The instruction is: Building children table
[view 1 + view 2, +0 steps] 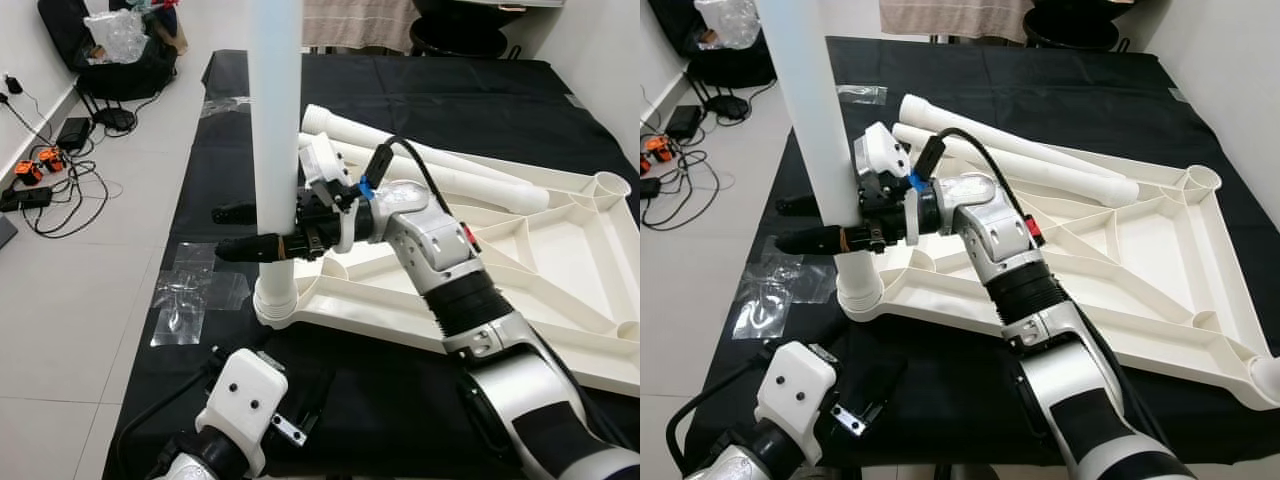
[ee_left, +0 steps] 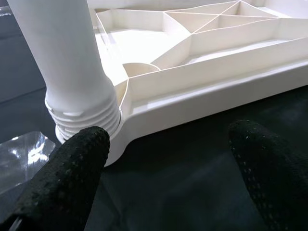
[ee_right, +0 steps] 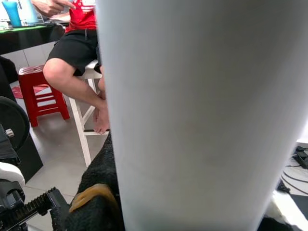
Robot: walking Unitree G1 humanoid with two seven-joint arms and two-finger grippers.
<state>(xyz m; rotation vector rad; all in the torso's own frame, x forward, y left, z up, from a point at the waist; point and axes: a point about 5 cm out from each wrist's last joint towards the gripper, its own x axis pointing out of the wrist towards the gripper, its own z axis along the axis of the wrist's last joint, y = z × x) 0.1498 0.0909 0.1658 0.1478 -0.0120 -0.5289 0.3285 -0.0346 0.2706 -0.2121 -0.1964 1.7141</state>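
Note:
The white table top [image 1: 400, 322] lies upside down on a black mat [image 1: 420, 85]. One white leg [image 1: 274, 110] stands upright in its near left corner socket [image 1: 272, 305], the threaded end [image 2: 86, 120] seated there. My right gripper [image 1: 232, 230] is shut on this leg a little above the socket; the leg [image 3: 192, 115] is right up against the right wrist camera. My left gripper [image 2: 171, 144] hovers low over the mat just in front of the socket, open, its fingers [image 2: 86, 149] wide apart and touching nothing. Two more white legs [image 1: 1040, 160] lie across the far side of the table top.
Clear plastic wrapping [image 1: 190, 295] lies on the mat near its left edge. Cables and a power strip [image 1: 40, 180] trail along the left wall. A person [image 3: 72, 62] sits on a white stool beside a red stool [image 3: 41, 91].

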